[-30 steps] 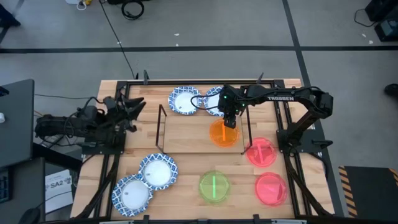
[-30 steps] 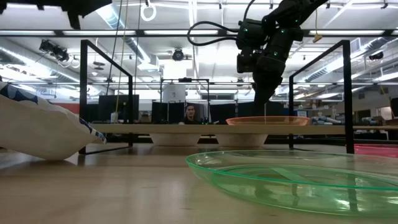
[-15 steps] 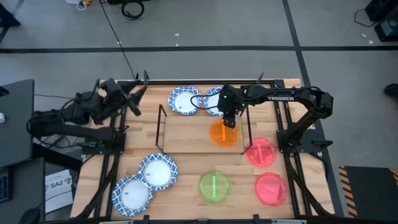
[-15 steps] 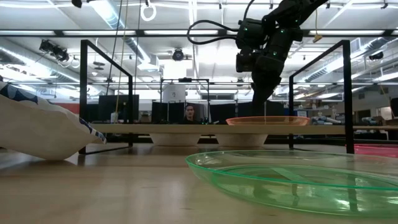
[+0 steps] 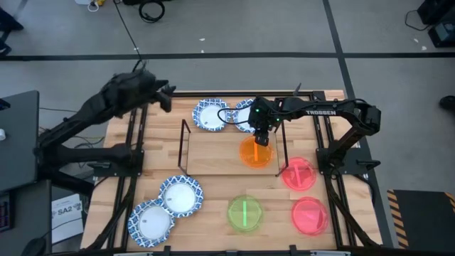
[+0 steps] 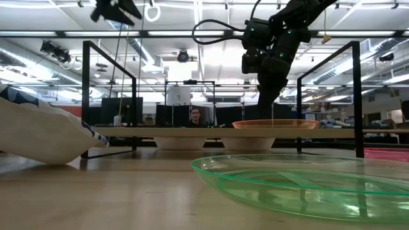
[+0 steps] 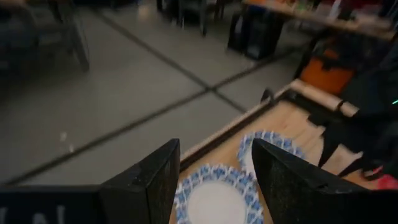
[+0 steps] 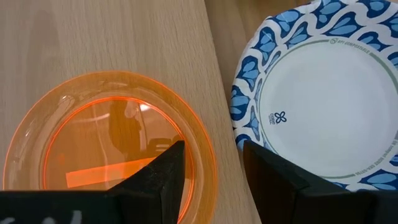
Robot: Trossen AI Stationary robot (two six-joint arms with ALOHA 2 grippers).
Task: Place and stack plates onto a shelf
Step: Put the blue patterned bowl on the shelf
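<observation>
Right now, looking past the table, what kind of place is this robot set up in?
Most likely a robotics lab or open workshop. The low view shows long ceiling light strips, rows of monitors and a seated person behind the shelf; the high view shows a bare grey floor with cables.

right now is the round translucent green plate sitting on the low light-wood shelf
No, the green plate lies on the tabletop in front of the shelf, which holds only the orange plate.

Right gripper [image 5: 262, 139] covers part of the orange plate [image 5: 255, 153], a blue-rimmed plate [image 5: 244, 114] hides behind the arm, left wrist view blurred.
</observation>
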